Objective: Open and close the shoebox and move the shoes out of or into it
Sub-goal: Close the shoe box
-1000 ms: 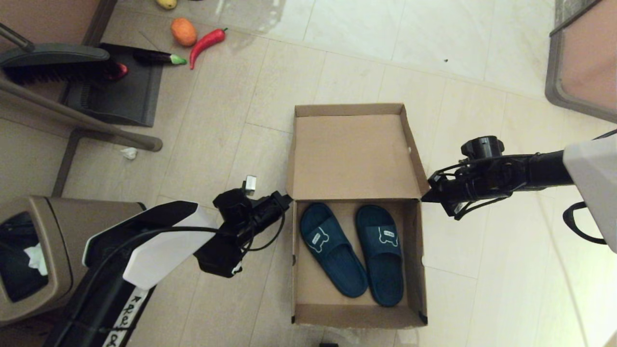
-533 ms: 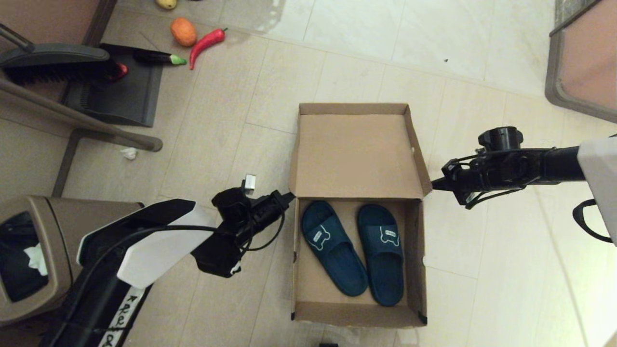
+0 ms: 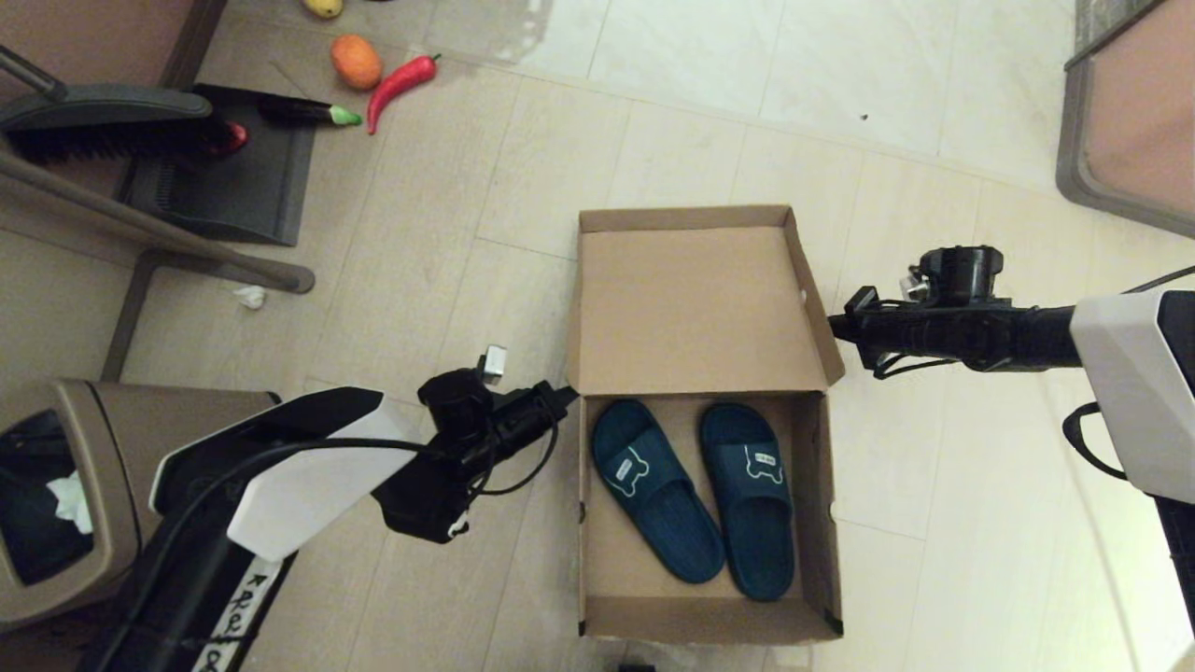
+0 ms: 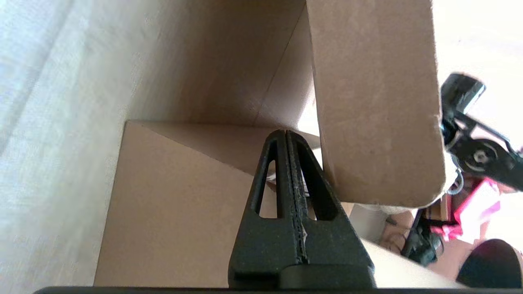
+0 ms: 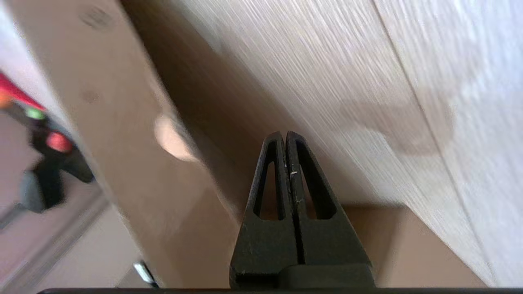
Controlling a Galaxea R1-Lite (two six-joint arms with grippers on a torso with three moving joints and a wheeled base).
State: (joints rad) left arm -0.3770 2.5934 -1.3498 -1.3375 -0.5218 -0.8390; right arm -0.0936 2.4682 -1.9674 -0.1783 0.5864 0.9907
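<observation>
Here the shoebox (image 3: pixel 709 420) sits on the floor at the centre of the head view, its lid (image 3: pixel 695 308) raised. The two shoes (image 3: pixel 695 495) lie side by side inside it. The left gripper (image 3: pixel 560 397), fingers pressed together and holding nothing, touches the box's left hinge corner. The right gripper (image 3: pixel 836 327), likewise clenched and empty, sits just beside the lid's right edge.

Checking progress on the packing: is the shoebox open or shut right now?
Open. The shoebox has its lid swung back, leaving both shoes exposed inside it.
</observation>
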